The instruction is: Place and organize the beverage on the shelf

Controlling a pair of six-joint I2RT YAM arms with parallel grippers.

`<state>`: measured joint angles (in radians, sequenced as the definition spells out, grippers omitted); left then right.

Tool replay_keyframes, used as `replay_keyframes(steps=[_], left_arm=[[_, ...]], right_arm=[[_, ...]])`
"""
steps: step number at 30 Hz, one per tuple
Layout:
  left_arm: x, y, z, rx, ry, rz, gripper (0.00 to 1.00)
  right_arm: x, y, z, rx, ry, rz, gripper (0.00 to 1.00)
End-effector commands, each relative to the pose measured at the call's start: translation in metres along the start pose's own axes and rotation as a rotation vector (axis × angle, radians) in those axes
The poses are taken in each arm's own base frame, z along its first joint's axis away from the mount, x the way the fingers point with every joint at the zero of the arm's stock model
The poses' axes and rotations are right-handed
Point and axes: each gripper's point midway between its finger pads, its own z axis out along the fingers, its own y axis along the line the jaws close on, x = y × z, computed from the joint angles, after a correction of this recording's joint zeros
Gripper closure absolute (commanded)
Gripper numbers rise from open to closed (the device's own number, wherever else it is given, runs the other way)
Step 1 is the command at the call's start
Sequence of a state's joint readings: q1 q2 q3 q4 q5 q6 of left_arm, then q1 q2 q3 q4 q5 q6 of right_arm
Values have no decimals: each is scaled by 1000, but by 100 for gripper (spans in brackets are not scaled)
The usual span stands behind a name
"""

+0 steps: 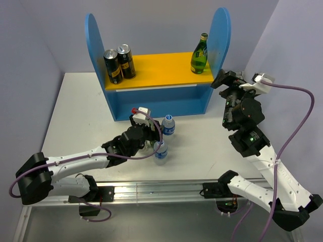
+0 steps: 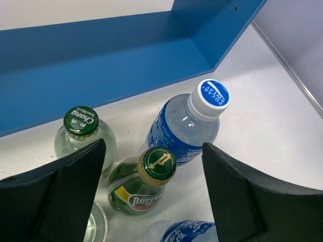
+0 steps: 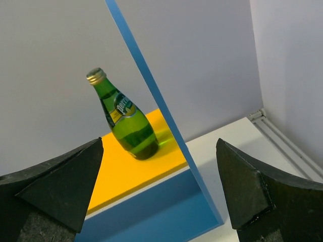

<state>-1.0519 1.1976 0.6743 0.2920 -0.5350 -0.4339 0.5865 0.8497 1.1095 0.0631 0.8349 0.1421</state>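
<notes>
My left gripper [image 2: 154, 151] is open, its fingers on either side of the neck of a green glass bottle [image 2: 144, 189] with a gold-rimmed cap, not touching it. This bottle stands on the table in front of the blue shelf [image 2: 101, 55]. Next to it are a blue-label water bottle [image 2: 189, 126], a squat clear bottle with a green cap [image 2: 83, 133] and a second water bottle [image 2: 189, 232]. In the top view the left gripper [image 1: 144, 131] hides most of this cluster; both water bottles [image 1: 168, 124] [image 1: 161, 151] show. My right gripper [image 3: 159, 143] is open and empty beside the shelf's right panel [image 3: 151, 91]. A second green bottle [image 3: 126, 118] stands on the orange board [image 1: 161, 68].
Two dark cans [image 1: 119, 63] stand at the left end of the orange board. The shelf's lower level [image 1: 156, 98] holds nothing that I can see. The right gripper [image 1: 225, 80] hangs close to the right side panel. Grey walls close in on both sides.
</notes>
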Motion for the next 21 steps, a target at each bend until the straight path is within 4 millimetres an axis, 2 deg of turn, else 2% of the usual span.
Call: replay_keyframes(steps=[1, 3, 12, 16, 21], left_arm=[[36, 8, 2, -14, 97, 49, 18], [43, 10, 3, -23, 113, 51, 20], [60, 24, -4, -113, 166, 32, 14], [67, 31, -7, -144, 181, 27, 19], [78, 37, -3, -180, 214, 56, 32]], right_arm=[[-3, -7, -4, 22, -9, 31, 0], [-2, -8, -6, 23, -5, 32, 0], [-4, -12, -9, 22, -3, 37, 0], [-2, -11, -10, 18, 1, 43, 0], [-1, -11, -10, 15, 2, 50, 0]])
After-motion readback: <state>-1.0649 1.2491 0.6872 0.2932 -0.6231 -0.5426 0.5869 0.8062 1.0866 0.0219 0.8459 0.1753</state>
